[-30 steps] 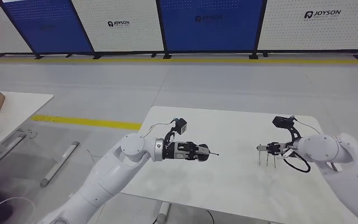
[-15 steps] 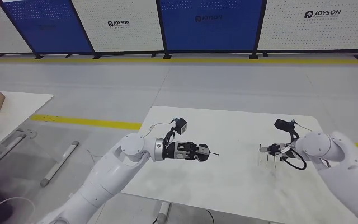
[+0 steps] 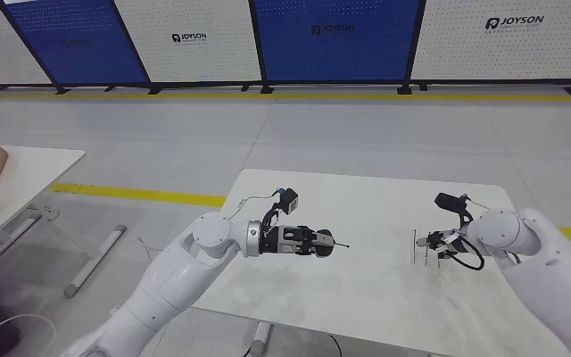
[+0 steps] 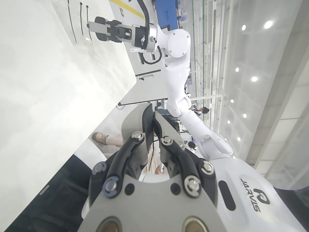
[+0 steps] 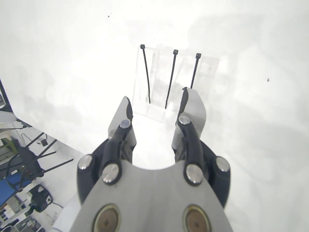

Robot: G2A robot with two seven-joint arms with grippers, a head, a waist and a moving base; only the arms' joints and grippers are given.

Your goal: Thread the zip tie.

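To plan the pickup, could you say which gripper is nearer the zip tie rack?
Right: the right gripper is beside the rack; the left gripper is far across the table.

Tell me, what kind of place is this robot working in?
Probably a factory hall or industrial test lab: pegboard partition panels, a yellow floor line, and high ceiling lights above a white work table.

The top view looks down from above the arms across the white table [image 3: 357, 294]. Each wrist camera sits close behind its gripper: the left gripper [image 4: 152, 119] faces across the table, the right gripper [image 5: 155, 100] steeply down. All three share the clear holder [image 5: 210, 66] of zip ties [image 5: 171, 78].
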